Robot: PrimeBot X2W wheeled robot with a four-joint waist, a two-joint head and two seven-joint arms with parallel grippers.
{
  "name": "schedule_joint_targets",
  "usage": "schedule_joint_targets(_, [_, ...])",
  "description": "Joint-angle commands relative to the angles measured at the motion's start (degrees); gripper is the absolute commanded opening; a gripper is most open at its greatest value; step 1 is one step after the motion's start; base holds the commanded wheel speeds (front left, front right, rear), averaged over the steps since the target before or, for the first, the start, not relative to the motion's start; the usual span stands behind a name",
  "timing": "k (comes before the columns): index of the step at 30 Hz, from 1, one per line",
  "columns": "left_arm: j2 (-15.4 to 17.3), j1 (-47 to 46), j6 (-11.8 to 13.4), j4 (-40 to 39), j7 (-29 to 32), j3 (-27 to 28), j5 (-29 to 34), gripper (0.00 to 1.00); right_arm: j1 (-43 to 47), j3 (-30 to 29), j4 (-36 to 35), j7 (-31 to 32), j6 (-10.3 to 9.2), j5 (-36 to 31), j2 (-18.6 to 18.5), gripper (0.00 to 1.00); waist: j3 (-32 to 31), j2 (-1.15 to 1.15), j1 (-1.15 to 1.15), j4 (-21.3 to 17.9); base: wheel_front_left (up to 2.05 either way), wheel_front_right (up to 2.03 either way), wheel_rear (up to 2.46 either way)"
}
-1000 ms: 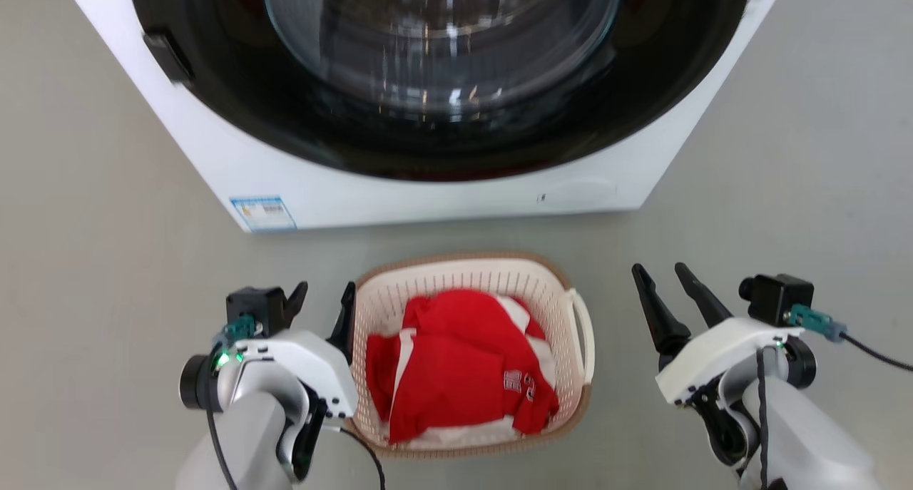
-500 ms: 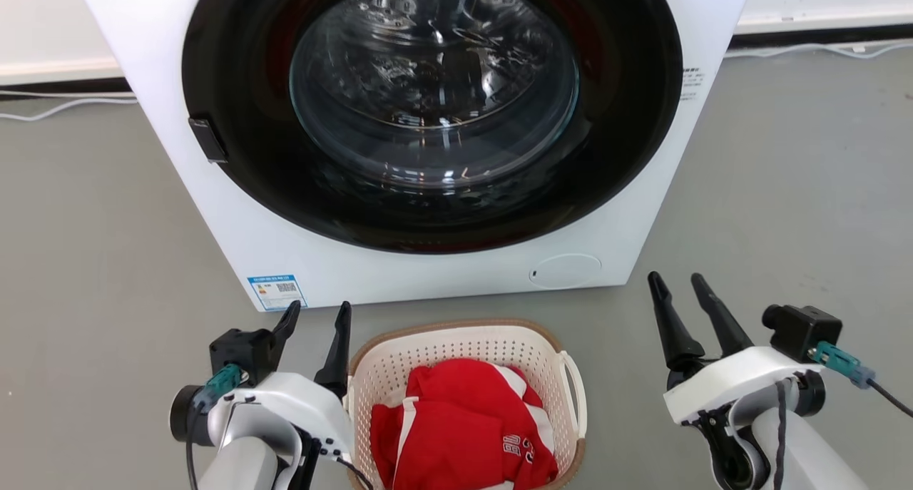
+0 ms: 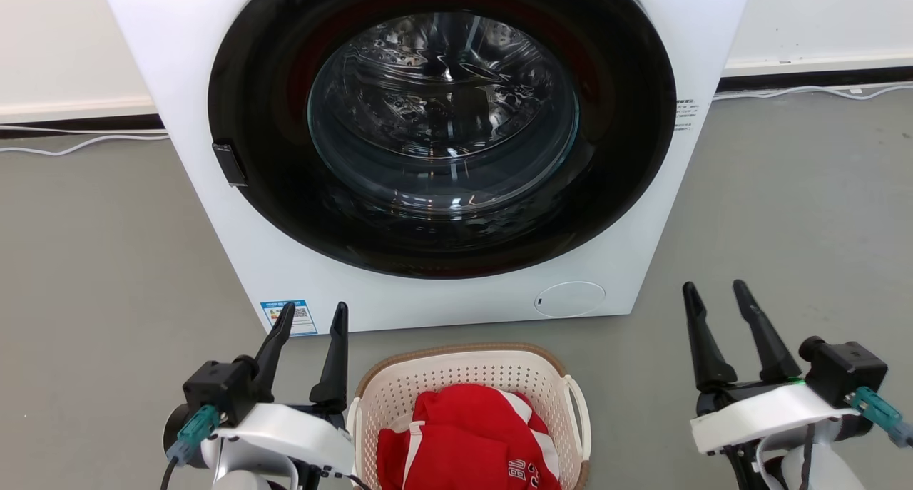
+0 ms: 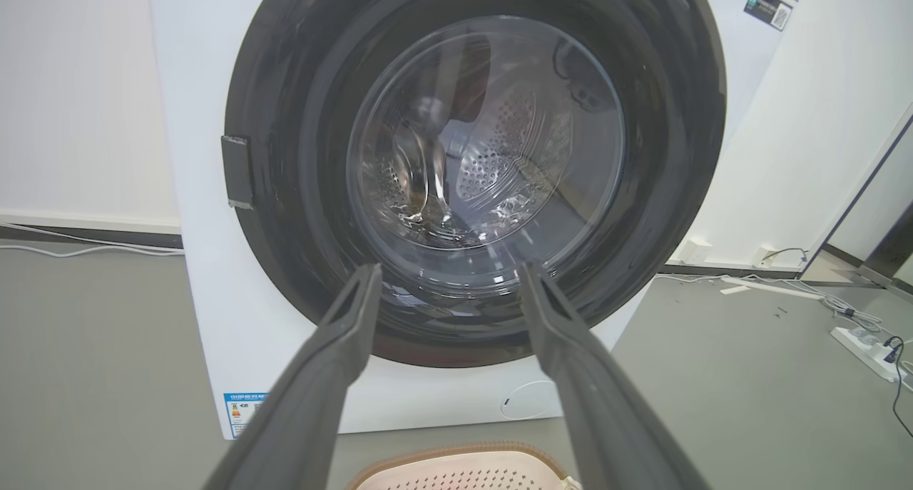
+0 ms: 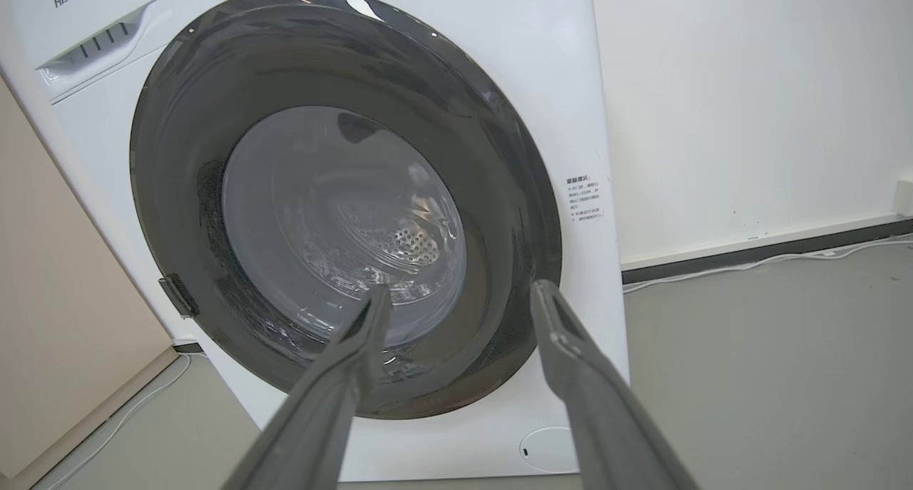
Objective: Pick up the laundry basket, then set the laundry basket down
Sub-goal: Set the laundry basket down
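The laundry basket point(image 3: 463, 376), cream perforated plastic with a brown rim and a white loop handle on its right side, sits on the grey floor at the bottom middle of the head view with a red and white garment point(image 3: 467, 447) in it. Its far rim point(image 4: 460, 454) peeks in at the bottom of the left wrist view. My left gripper point(image 3: 314, 315) stands open just left of the basket, holding nothing. My right gripper point(image 3: 713, 294) stands open well to the basket's right, apart from it. In each wrist view the fingers point(image 4: 342, 340) point(image 5: 364, 333) spread wide toward the washer door.
A white front-loading washing machine point(image 3: 285, 276) with a shut dark round glass door point(image 3: 442, 119) stands right behind the basket. White cables point(image 3: 78, 144) run along the wall's base. A power strip point(image 4: 866, 344) lies on the floor to the right.
The head camera has tilted up, so the washer and basket slid down the picture. Both grippers stay open; the left fingers now point more forward, beside the basket.
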Motion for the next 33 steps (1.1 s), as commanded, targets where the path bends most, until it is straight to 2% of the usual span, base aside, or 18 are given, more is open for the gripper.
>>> schedule_joint_targets(1, [0.21, -0.53, -0.65, -2.49, -0.36, 2.18, 0.17, 1.00, -0.35, 0.22, -2.39, -0.55, 0.00, -1.59, -0.07, 1.00, -0.06, 0.00, 0.00, -0.04, 0.00, 0.00, 0.00])
schedule_joint_targets(11, [-0.82, 3.69, 0.51, -8.13, -0.36, 5.99, 3.20, 1.00, 1.02, -2.88, -5.04, -0.55, 0.00, -6.95, 1.80, 1.00, -0.11, 0.00, 0.00, -0.77, 0.00, 0.00, 0.00])
schedule_joint_targets(22, [-1.13, 4.64, 0.35, -9.47, -0.36, 6.16, 4.43, 1.00, 1.08, -2.04, -4.61, -0.55, 0.00, -8.29, 0.76, 1.00, -0.18, 0.00, 0.00, -0.56, 0.00, 0.00, 0.00])
schedule_joint_targets(33, [-1.16, 4.62, 1.60, -9.65, -0.36, 5.14, 3.74, 1.00, 0.66, -1.28, -4.00, -0.55, 0.00, -8.60, 0.11, 1.00, -0.15, 0.00, 0.00, -0.58, 0.00, 0.00, 0.00])
